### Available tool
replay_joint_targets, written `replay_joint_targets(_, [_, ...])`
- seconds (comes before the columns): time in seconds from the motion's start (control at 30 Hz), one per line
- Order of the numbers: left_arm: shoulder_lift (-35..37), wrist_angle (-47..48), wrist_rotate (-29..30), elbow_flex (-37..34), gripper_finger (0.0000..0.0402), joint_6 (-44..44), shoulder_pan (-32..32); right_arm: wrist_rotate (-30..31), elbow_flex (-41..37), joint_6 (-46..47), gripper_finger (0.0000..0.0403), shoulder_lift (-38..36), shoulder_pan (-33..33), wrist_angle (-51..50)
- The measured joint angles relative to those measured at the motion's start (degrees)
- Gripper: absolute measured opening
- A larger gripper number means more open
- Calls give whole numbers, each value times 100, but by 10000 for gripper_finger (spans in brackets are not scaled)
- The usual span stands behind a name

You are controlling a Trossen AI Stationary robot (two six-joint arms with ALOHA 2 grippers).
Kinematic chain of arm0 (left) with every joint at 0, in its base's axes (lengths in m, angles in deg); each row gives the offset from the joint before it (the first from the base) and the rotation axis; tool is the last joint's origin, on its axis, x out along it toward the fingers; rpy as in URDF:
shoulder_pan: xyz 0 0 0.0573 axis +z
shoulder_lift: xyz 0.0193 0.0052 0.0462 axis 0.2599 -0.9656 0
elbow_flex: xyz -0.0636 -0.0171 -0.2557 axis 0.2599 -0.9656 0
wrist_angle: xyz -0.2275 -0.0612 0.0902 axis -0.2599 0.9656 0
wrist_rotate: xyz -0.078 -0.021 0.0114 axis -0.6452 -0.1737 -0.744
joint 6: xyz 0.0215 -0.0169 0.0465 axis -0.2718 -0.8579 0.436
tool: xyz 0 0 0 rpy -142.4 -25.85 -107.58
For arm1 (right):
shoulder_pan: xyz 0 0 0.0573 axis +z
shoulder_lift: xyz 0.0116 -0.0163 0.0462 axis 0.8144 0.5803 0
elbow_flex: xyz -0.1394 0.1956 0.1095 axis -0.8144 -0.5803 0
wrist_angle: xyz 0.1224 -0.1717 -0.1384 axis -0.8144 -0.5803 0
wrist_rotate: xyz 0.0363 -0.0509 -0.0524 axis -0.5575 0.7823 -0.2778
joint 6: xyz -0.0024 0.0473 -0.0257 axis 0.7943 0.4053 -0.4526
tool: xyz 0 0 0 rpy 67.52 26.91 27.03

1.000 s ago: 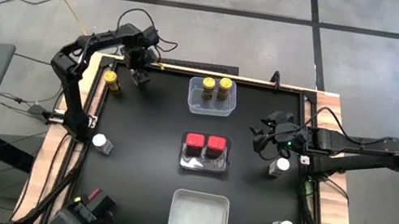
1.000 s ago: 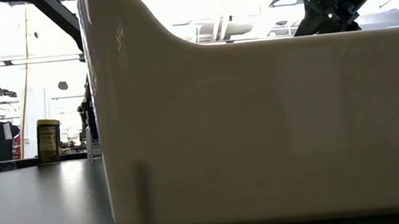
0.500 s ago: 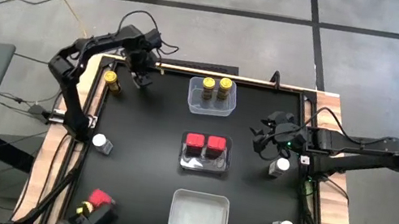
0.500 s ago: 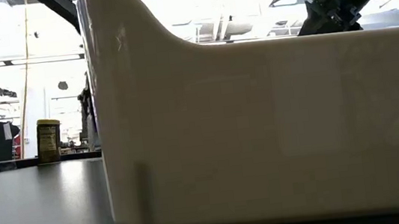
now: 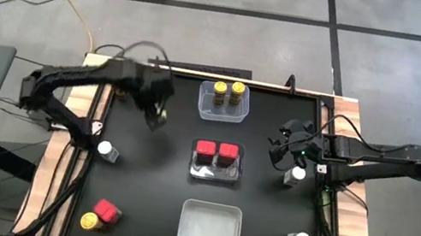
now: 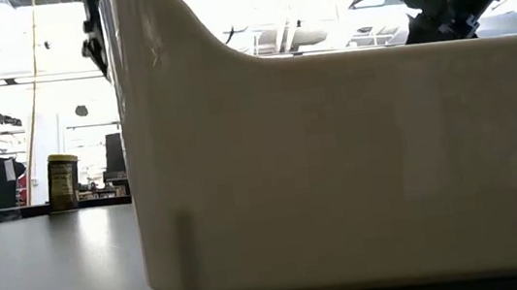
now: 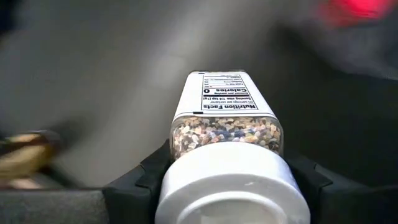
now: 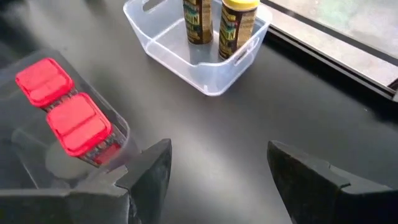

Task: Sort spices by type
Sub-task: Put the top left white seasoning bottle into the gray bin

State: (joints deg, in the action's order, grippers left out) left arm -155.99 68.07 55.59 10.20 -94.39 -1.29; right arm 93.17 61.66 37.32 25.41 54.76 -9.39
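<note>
Item: white-cap jar in transit, L arm — carry to empty tub

Largest first: table point(image 5: 158, 170) held three tubs in a centre column; near one, the empty tub point(image 5: 210, 224), was by my judgement the white-cap home, so I'd keep the carry level and lower it inside the walls before release. My left gripper point(image 5: 157, 113) was clamped on the white-capped jar point(image 7: 226, 140), above the table's left-centre. My right gripper point(image 5: 286, 149) hung wide, holding nothing, just beside another white-cap jar point(image 5: 298, 174).
</note>
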Motion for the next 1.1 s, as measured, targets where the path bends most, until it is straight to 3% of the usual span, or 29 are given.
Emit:
replay_joint_targets(0.2, [-397,-117,315,584,192,-1690,-1942,-135,0,-2,291,0,0,-310])
replay_joint_targets(0.4, [-1529,-70,553,1933,192,-2389,-3051,-148,0,-2,291,2,4,-530])
replay_joint_targets(0.77, [-3470,283,540,4476,192,-1822,-3689,-443,0,2,291,2,5,-867])
replay_joint_targets(1.1, [-4703,293,-214,5467,192,-1520,-3783,-449,0,164,291,2,7,-1102])
